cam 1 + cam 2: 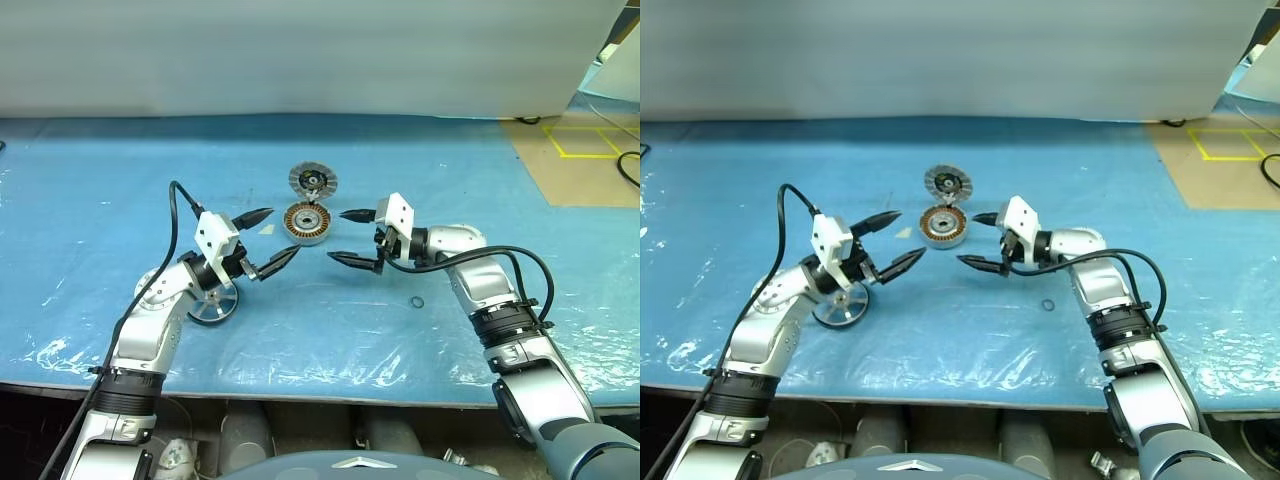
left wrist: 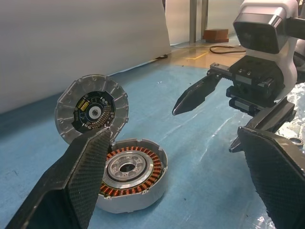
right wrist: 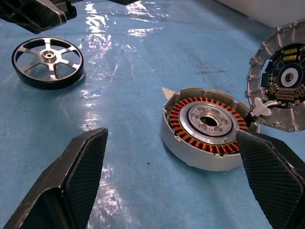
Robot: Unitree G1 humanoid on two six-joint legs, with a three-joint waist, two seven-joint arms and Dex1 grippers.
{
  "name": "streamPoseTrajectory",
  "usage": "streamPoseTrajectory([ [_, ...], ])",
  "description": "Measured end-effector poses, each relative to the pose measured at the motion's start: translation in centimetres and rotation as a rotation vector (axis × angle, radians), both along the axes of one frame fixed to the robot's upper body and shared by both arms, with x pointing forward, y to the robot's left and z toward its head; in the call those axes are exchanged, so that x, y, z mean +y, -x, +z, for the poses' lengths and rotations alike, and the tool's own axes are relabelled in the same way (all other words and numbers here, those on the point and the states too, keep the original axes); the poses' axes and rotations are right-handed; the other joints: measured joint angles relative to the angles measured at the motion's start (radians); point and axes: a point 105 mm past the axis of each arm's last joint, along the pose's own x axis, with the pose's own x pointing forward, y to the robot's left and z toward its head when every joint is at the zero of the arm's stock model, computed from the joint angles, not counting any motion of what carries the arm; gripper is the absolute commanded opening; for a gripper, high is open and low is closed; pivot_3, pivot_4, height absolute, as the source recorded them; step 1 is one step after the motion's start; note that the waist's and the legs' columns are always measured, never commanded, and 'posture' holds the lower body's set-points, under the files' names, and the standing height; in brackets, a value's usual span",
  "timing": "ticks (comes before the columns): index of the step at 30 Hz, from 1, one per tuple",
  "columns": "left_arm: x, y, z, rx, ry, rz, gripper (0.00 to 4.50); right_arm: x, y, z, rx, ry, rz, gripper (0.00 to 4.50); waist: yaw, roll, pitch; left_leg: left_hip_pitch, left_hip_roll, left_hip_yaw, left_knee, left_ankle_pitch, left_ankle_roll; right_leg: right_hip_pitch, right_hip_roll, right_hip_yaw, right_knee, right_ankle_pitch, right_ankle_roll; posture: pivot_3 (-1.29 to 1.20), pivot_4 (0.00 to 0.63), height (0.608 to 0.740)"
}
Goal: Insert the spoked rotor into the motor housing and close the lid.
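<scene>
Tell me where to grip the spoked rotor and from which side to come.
Likely best by the rim, from above: the spoked rotor lies flat on the blue sheet, so one finger can drop through a gap between spokes and the other outside the rim. The left gripper, open, is closer.

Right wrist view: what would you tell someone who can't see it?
A round grey motor case with orange wire coils lies open on blue plastic, its lid standing up behind it. A shiny spoked wheel lies apart from it.
</scene>
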Motion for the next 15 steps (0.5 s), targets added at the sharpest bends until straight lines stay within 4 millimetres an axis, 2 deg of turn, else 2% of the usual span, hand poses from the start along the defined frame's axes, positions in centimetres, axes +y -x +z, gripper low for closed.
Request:
streamPoseTrajectory([
  [15,0.05,0.05,-0.17,0.002,0.002,0.002,4.49,0.03,-0.1,0.22,-0.001,0.007,0.017,4.5,0.0,0.0,0.0,0.0,0.0,0.0,0.0,0.0,0.0,0.0,0.0,0.0,0.0,0.0,0.0,0.0,0.15,0.74],
])
